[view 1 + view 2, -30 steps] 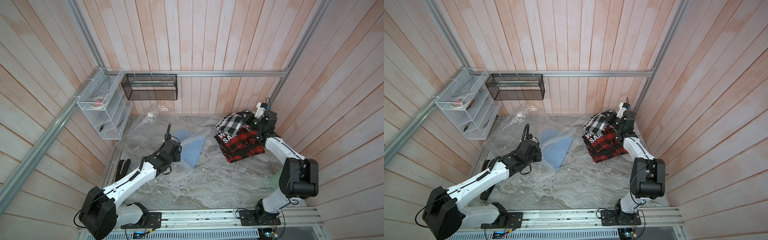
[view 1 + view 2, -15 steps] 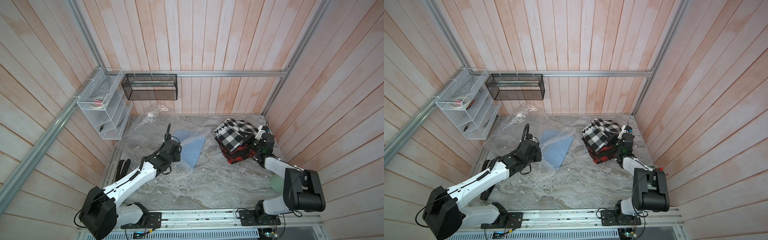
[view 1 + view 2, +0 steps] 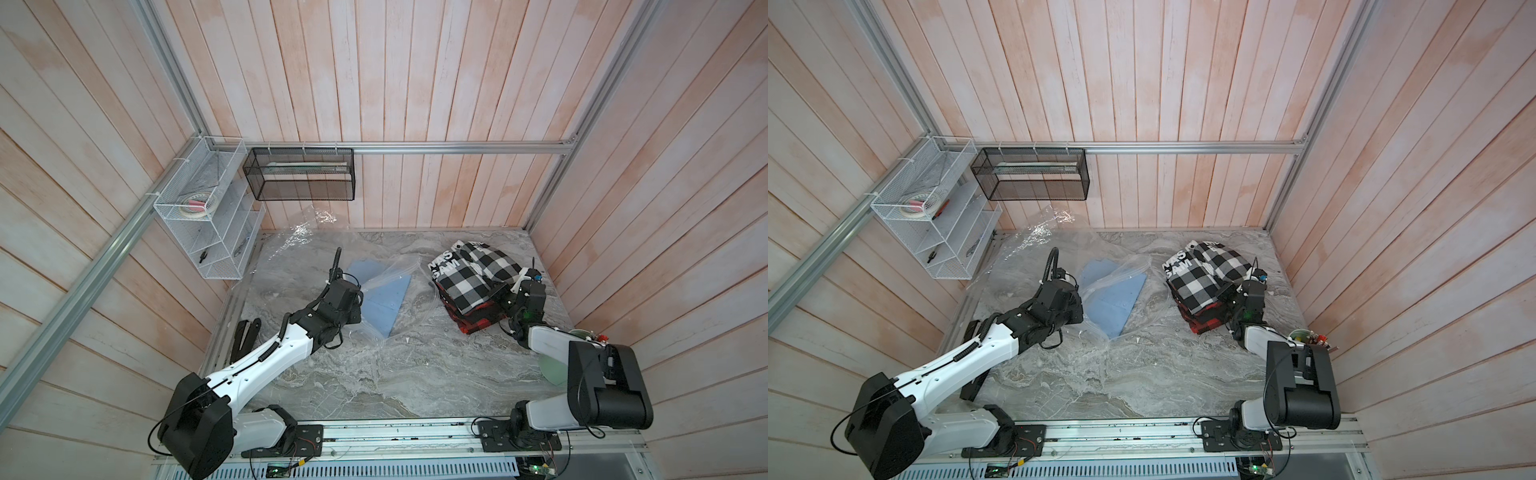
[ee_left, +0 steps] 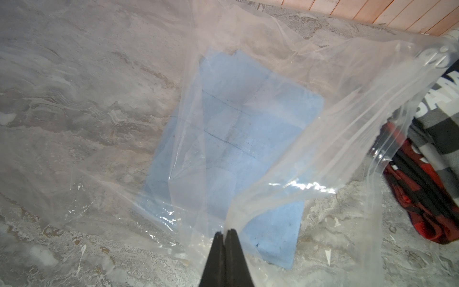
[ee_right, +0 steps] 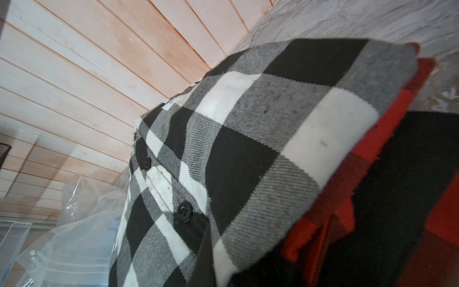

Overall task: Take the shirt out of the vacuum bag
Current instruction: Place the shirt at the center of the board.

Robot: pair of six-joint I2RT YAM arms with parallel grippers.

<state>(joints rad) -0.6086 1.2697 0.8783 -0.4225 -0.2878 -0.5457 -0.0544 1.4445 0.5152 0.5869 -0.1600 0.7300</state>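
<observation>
Judging by its folds, how will the shirt (image 3: 469, 278) handle?
Soft, light; it is stacked on a red shirt (image 3: 478, 326) at the table's (image 3: 415, 374) right, outside the vacuum bag (image 4: 273, 149). A folded edge should be taken.
And the pincers?
Bag film is clamped by the left pincer (image 4: 225, 232); the right pincer (image 3: 500, 296) is closed against the shirt, grip unconfirmed

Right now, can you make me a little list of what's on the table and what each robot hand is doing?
Table: grey marble
Vacuum bag: clear, crumpled, lying on the table
Blue sheet: flat, seen through the plastic
Left gripper: shut, pinching the bag's film
Black-and-white shirt: folded, on top of the red shirt
Right gripper: shut, on the black-and-white shirt's edge, it seems
</observation>
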